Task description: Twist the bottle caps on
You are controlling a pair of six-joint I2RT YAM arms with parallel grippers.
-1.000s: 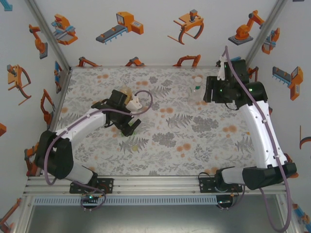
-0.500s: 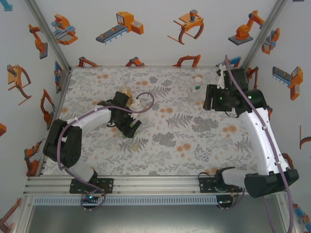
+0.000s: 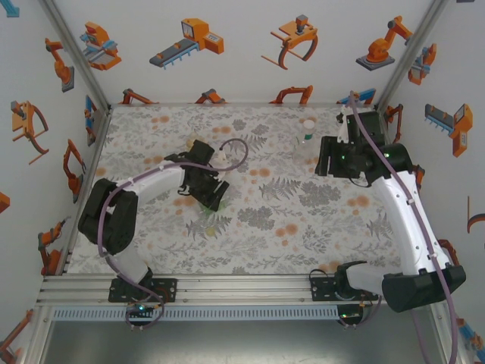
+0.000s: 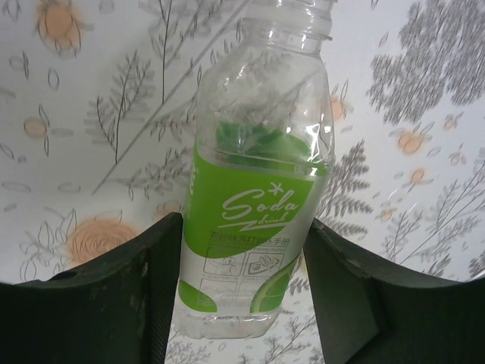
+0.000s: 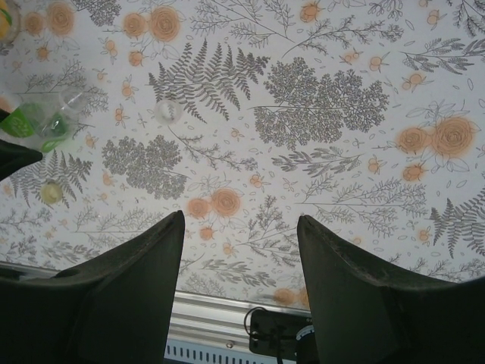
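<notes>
A clear bottle with a green-and-white label [image 4: 246,189] lies on the flowered table between the fingers of my left gripper [image 4: 242,220]. Both fingers press its lower sides, and its neck [image 4: 303,19] is open, without a cap. From above, the left gripper [image 3: 210,193] sits left of centre. A yellowish cap [image 3: 210,230] lies just nearer than it, also visible as a yellowish cap [image 5: 51,192] from the right wrist. A pale cap [image 5: 167,111] rests further along the table. My right gripper [image 5: 241,216] hangs open and empty, high at the back right.
A slim clear bottle [image 3: 307,140] stands upright at the back right with a pale cap [image 3: 308,123] on top, close to the right gripper [image 3: 327,157]. An amber bottle [image 3: 195,142] stands partly hidden behind the left wrist. White walls enclose the table.
The left gripper has moved right and toward the near side and closed its jaws onto the green-labelled bottle. The right arm has hardly shifted.
</notes>
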